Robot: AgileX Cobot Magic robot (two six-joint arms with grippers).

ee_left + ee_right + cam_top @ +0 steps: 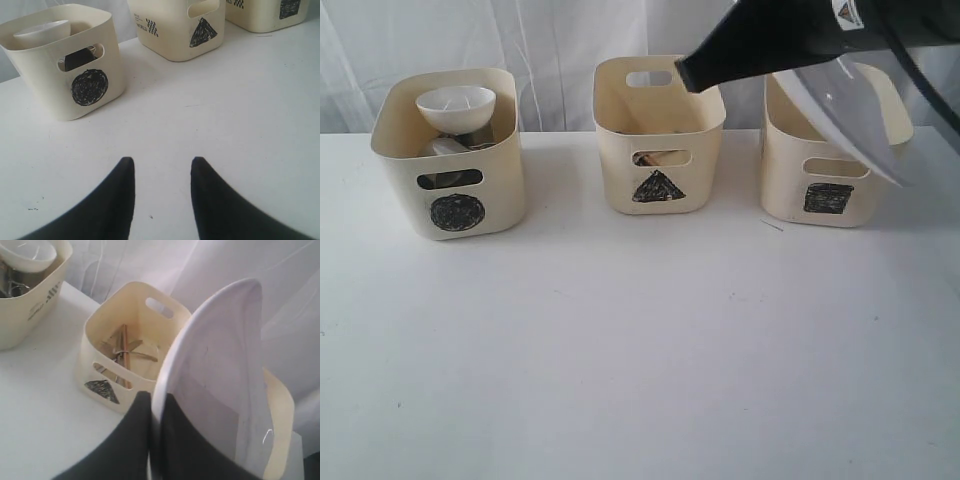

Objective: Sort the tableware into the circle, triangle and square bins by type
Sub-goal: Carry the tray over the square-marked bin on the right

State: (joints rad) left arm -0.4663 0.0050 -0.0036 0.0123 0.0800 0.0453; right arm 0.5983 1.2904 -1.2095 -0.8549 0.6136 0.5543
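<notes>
White table (640,350); three cream bins on it in row: triangle bin (617,172) middle, circle bin (502,192) left of it, square bin (784,192) right of it.

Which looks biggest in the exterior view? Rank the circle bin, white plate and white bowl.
1. circle bin and white plate: look alike; the plate is tilted and partly hidden by the arm, so unranked.
2. white bowl: clearly smallest.
</notes>
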